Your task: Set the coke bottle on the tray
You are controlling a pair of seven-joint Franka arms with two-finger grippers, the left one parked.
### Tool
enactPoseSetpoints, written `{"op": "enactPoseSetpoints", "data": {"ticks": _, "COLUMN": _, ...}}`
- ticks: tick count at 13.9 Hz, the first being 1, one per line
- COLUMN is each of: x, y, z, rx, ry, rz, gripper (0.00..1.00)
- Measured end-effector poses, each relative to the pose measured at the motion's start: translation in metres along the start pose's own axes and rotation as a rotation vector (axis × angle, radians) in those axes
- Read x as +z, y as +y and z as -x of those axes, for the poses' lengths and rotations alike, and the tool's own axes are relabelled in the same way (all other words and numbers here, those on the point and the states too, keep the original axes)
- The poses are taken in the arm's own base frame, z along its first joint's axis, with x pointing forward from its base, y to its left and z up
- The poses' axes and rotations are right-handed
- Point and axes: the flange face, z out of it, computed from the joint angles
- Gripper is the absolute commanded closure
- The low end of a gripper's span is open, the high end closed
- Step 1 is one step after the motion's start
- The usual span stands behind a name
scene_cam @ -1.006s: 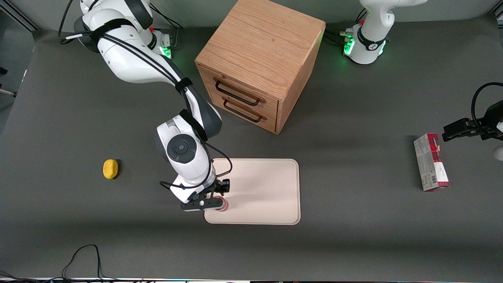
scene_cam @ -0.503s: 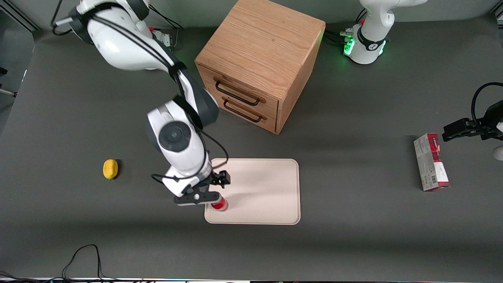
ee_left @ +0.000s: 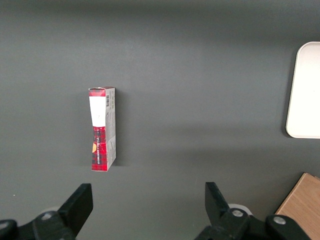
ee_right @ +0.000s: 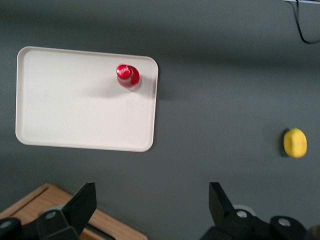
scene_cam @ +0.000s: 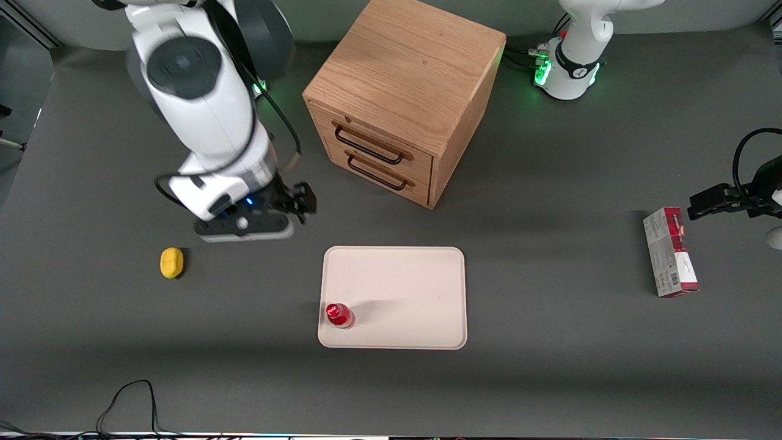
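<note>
The coke bottle (scene_cam: 339, 315) stands upright on the tray (scene_cam: 403, 287), in the corner nearest the front camera toward the working arm. At about ten o'clock from it, high above the table, the gripper (scene_cam: 244, 227) hangs wide open, empty.

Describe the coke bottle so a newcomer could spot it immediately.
Find the cream tray lying in front of the wooden drawer cabinet. The coke bottle stands upright in the tray's corner nearest the front camera, toward the working arm's end, while the open gripper hangs apart from it, above the table. It is the only small glossy red bottle; the red carton is rectangular.
</note>
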Motion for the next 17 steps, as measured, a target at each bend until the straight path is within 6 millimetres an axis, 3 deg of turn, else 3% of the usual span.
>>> {"op": "enactPoseSetpoints", "data": {"ticks": 2, "x": -0.013, "y": 0.043, "z": 0.004, "rx": 0.042, "ry": -0.021, "rz": -0.013, "gripper": 0.0}}
{"op": "enactPoseSetpoints", "data": {"ticks": 6, "x": -0.022, "y": 0.171, "z": 0.008, "rx": 0.098, "ry": -0.061, "rz": -0.046, "gripper": 0.0}}
{"op": "enactPoseSetpoints", "data": {"ticks": 8, "x": -0.023, "y": 0.216, "z": 0.019, "rx": 0.086, "ry": -0.071, "rz": -0.042, "gripper": 0.0}}
{"op": "enactPoseSetpoints", "data": {"ticks": 13, "x": -0.003, "y": 0.287, "z": 0.023, "rx": 0.084, "ry": -0.101, "rz": -0.044, "gripper": 0.0}}
{"op": "enactPoseSetpoints", "data": {"ticks": 17, "x": 0.009, "y": 0.309, "z": 0.022, "rx": 0.06, "ry": -0.108, "rz": -0.046, "gripper": 0.0}}
